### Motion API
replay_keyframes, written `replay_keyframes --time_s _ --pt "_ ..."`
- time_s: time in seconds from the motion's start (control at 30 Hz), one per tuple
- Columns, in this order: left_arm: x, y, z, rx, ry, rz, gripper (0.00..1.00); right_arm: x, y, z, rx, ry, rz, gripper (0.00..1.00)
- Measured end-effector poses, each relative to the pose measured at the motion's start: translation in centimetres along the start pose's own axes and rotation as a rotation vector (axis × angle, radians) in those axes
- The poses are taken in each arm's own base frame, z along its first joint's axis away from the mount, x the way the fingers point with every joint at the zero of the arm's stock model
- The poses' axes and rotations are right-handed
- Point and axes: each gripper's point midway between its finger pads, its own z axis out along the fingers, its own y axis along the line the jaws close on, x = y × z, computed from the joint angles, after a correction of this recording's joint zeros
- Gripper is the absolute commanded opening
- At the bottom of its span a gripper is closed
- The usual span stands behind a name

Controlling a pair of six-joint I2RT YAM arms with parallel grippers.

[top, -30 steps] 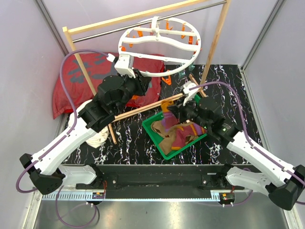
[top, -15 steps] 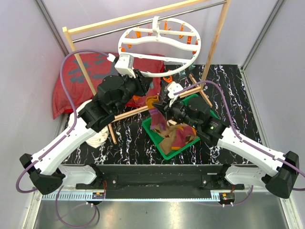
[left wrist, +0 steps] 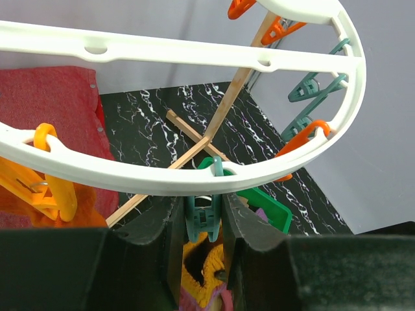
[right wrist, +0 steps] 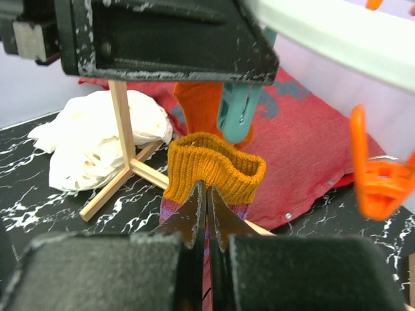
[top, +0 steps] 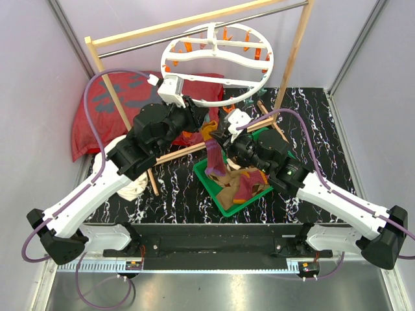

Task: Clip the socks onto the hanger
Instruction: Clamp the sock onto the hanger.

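1. The hanger (left wrist: 149, 180) is hung from the metal bar of the wooden rack (top: 104, 78), above the far part of the table.
2. The left gripper (left wrist: 202, 210) is raised to the near rim of the ring, and its fingers are clenched on a teal clip (left wrist: 201, 225) that hangs from that rim.
3. The right gripper (right wrist: 206, 194) is pressed tight on the purple sock (right wrist: 214, 170), which is pinched at its orange-yellow ribbed cuff.
4. The cuff is held open end up, just under the tip of the teal clip; whether the two touch cannot be told.
5. In the top view, the rest of the purple sock is seen hanging down from the right gripper toward the left corner of the green tray (top: 209, 191).
6. The other socks (top: 240, 184) are left heaped in that tray, on the table under the right arm.
7. An orange sock (right wrist: 201, 103) is seen hanging just behind the teal clip, below an orange clip (left wrist: 48, 188) on the same rim.
8. A red cushion (top: 133, 91) and a white cloth (right wrist: 91, 136) are seen on the left of the table.
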Motion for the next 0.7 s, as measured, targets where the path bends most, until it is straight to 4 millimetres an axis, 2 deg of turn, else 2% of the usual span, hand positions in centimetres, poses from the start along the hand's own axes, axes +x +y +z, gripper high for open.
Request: replay_keyframes --time_s 0.7 --pt "-0.2 0.0 -0.4 0.002 -0.005 -0.001 0.00 -1.2 -1.7 -0.3 0.079 -0.032 -0.056 0.00"
